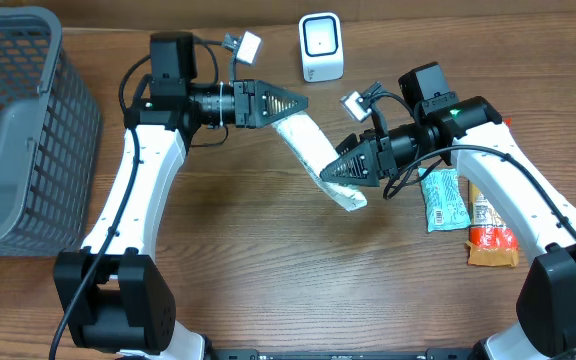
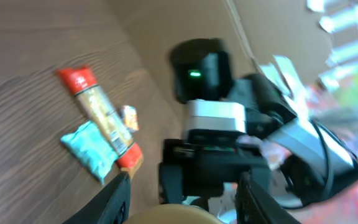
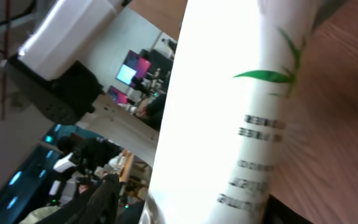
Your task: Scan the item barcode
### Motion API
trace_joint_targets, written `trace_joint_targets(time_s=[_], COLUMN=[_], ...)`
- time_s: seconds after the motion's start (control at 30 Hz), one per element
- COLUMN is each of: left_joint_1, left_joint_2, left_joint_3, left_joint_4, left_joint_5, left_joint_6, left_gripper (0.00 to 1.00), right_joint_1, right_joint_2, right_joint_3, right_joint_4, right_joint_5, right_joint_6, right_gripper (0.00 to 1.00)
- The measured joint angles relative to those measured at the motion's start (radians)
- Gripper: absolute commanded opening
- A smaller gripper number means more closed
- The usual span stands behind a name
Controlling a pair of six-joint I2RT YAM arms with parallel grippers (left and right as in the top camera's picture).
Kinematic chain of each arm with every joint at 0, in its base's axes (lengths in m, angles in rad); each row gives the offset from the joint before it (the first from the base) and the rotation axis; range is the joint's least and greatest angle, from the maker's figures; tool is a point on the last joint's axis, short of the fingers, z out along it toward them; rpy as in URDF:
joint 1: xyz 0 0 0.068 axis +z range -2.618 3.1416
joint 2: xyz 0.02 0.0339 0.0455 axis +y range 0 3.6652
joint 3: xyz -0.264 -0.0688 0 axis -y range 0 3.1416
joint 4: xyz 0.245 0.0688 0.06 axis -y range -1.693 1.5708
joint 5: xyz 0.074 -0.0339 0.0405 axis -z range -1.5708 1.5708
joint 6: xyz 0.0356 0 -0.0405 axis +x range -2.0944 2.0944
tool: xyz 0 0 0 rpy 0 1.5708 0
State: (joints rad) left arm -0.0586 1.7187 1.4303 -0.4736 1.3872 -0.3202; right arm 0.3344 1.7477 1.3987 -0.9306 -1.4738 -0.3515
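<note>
Mid-table, both arms angled inward, L tool (image 1: 293, 102) clamped on white tube (image 1: 313, 150) top, R tool (image 1: 330, 172) slack round bottom end

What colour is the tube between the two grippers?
The tube is white with a green leaf mark and dark print; shows best in right wrist view.

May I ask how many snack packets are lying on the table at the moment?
3: a teal packet, a red-ended bar and a small orange-and-white packet, side by side next to the right arm. That arm may hide others.
</note>
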Motion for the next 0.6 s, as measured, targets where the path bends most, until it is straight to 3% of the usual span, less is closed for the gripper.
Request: trace_joint_targets(time_s=[0.27, 0.4, 0.6], left_joint_1=[-0.003, -0.022, -0.086], left_joint_2=[0.000, 0.000, 0.000], left_joint_3=[0.001, 0.002, -0.006], left_joint_4=[-0.278, -0.436, -0.507], left_joint_5=[-0.277, -0.508, -0.842], left_joint_6=[-0.034, -0.032, -0.027], left_gripper=[0.22, 0.22, 0.21], right_joint_1=[0.000, 0.000, 0.000], right_joint_2=[0.000, 0.000, 0.000], right_joint_3=[0.000, 0.000, -0.001], right_joint_4=[-0.012, -0.014, -0.031], right_joint_5=[0.201, 0.333, 0.472], right_joint_6=[0.012, 0.034, 0.041], right_gripper=[0.62, 0.63, 0.63])
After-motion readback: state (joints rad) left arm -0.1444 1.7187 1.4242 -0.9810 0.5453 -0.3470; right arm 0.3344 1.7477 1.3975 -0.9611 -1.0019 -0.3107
